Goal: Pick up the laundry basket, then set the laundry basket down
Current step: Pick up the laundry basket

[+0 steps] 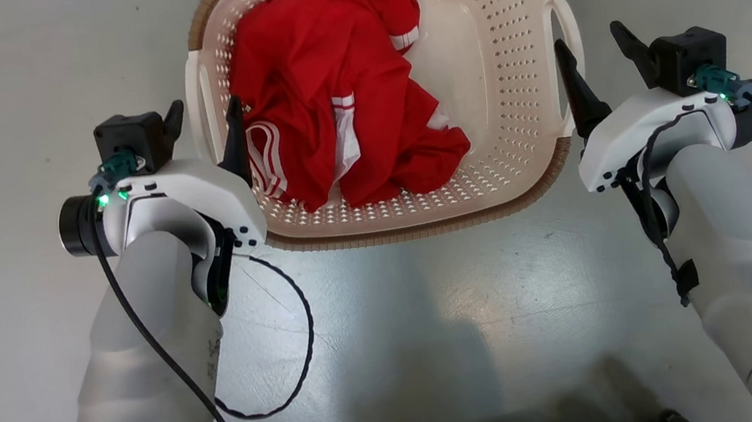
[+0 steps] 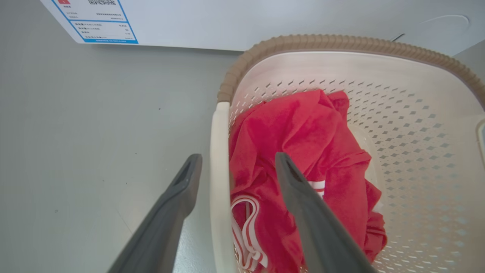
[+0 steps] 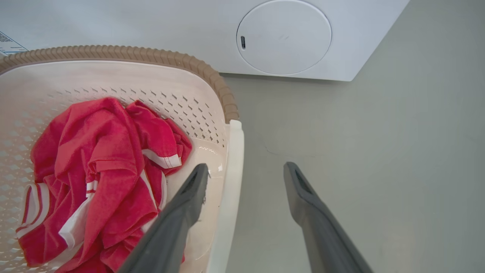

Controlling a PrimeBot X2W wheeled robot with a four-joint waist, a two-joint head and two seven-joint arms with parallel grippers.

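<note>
The laundry basket (image 1: 497,76), cream perforated plastic with a brown woven-look rim, stands on the grey floor straight ahead of me and holds a crumpled red garment (image 1: 329,85) with white stripes. My left gripper (image 1: 206,124) is open and straddles the basket's left white handle (image 1: 198,111). In the left wrist view one finger of the left gripper (image 2: 238,159) is outside the handle (image 2: 219,170) and the other is over the garment (image 2: 303,129). My right gripper (image 1: 593,52) is open astride the right handle (image 1: 567,29). The right wrist view shows the right gripper (image 3: 247,168) around that handle (image 3: 233,170).
A white washing machine (image 3: 284,38) with a round front panel stands just beyond the basket; its blue-framed label (image 2: 102,22) faces me. Bare grey floor (image 1: 431,291) lies on both sides of the basket and between it and my body. A black cable (image 1: 291,340) loops beside my left forearm.
</note>
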